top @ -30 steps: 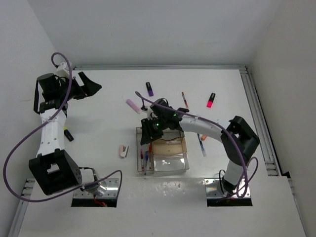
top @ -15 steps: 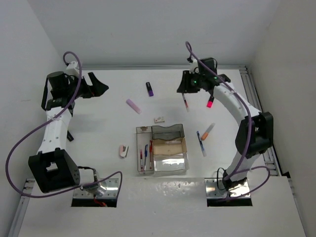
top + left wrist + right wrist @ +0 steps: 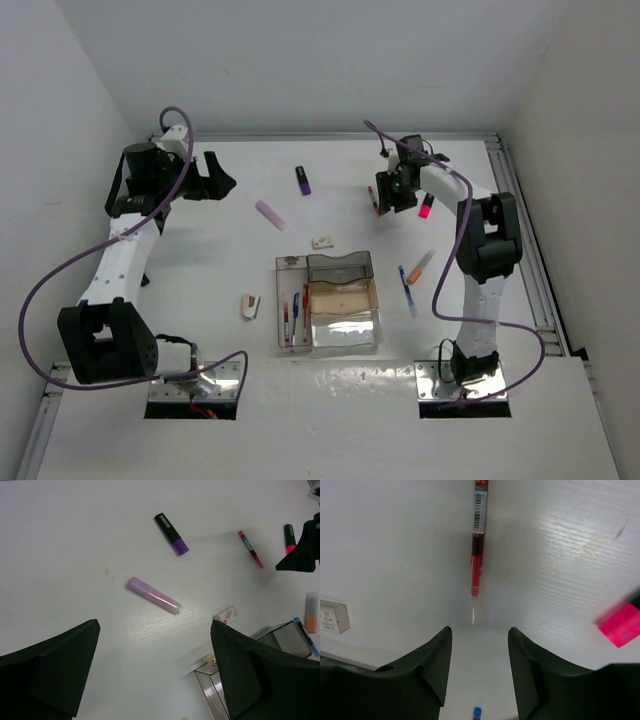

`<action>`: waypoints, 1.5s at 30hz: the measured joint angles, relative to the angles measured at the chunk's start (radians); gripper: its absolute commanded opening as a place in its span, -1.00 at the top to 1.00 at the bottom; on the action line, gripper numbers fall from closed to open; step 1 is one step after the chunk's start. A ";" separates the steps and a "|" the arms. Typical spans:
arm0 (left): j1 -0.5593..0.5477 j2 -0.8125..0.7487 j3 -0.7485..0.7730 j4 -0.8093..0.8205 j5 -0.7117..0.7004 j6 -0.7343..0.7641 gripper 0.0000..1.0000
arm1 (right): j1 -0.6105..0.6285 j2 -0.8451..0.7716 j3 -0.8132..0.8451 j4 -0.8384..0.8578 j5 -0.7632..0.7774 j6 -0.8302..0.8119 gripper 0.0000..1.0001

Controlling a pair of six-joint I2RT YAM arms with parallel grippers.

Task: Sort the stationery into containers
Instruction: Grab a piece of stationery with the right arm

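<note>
— Red pen: which way does it lie from the right gripper?
— Straight ahead of it, flat on the table. The pen's clear near tip sits just in front of the gap between the fingers. The barrel runs directly away from the gripper, in line with that gap.
— So the jaws would close across the barrel?
— It looks so. They stand moderately apart, wider than the pen, and hold nothing. The gripper probably needs to go forward and down until the fingers straddle the barrel.
— Anything close enough to snag?
— A pink highlighter lies off to its right and a white eraser off to its left. Both are apart from the pen.
— And the left gripper?
— It is spread wide and empty. A lilac highlighter lies just ahead of it, slantwise to the gap. The pen is far off to its right, so the right arm is much the nearer.
— The trays?
— They are behind the right gripper and off to its left. Pens already lie in the long narrow one.
</note>
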 measured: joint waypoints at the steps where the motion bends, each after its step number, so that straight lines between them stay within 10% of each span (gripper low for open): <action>1: -0.004 0.000 0.000 0.000 -0.006 0.002 -1.00 | 0.002 0.002 0.004 0.000 0.007 -0.005 0.03; 18: -0.043 0.032 0.000 -0.003 -0.063 0.016 -1.00 | 0.045 0.113 0.052 0.030 0.063 -0.051 0.18; 30: -0.050 0.033 0.000 -0.014 -0.089 0.032 -1.00 | 0.059 0.129 0.054 0.040 0.094 -0.096 0.97; 36: -0.050 0.031 0.004 -0.048 -0.019 0.096 -1.00 | 0.061 0.092 0.033 0.003 0.073 -0.116 1.00; 45: -0.091 -0.035 0.072 -0.102 0.255 0.517 -0.93 | 0.071 -0.180 0.093 -0.236 -0.166 -0.160 1.00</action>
